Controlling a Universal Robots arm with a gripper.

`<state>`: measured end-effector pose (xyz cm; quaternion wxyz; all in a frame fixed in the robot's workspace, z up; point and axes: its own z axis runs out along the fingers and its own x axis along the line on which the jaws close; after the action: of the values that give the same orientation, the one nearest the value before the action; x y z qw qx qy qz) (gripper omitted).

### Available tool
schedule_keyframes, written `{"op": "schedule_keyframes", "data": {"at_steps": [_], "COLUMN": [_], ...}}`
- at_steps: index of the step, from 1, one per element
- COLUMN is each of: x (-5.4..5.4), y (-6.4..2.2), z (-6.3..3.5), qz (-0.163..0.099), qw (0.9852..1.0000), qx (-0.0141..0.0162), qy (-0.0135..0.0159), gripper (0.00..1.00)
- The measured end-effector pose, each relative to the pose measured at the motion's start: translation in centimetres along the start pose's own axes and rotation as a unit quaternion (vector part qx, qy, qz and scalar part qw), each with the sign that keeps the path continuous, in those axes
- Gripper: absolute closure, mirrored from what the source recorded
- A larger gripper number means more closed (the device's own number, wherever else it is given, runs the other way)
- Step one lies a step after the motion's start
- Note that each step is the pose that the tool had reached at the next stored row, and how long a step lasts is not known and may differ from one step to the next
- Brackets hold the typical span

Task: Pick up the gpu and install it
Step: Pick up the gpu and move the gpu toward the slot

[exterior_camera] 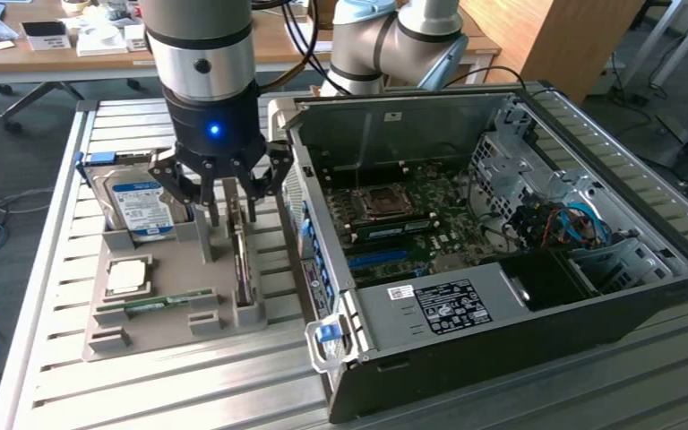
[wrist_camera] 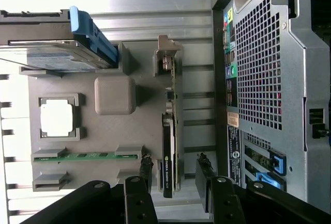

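Gripper (exterior_camera: 227, 215) right over the grey plastic parts tray (exterior_camera: 171, 269), fingers (wrist_camera: 146, 172) apart and straddling the upright green graphics card with black cooler (wrist_camera: 170, 154), gap either side.

Exterior view: high, off the arm, angled down at mid range over slatted surface (exterior_camera: 46, 358), parts tray (exterior_camera: 153, 327) and open computer case (exterior_camera: 631, 296). Wrist view: close, straight down past end effector (wrist_camera: 175, 164). Shared: parts tray, computer case's tray-facing panel.

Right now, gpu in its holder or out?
In: the gpu stands on edge in the grey holder slot, open gripper straddling it.
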<state>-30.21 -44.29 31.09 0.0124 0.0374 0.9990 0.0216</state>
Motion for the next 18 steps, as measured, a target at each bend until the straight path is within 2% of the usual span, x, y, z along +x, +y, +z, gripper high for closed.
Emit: {"op": "schedule_keyframes", "data": {"at_steps": [18], "x": [0.02], "y": [-0.02], "z": [0.50], "qz": [0.000], "qw": [1.0000], "qx": [0.0000], "qy": [-0.0001], "gripper": [0.53]}}
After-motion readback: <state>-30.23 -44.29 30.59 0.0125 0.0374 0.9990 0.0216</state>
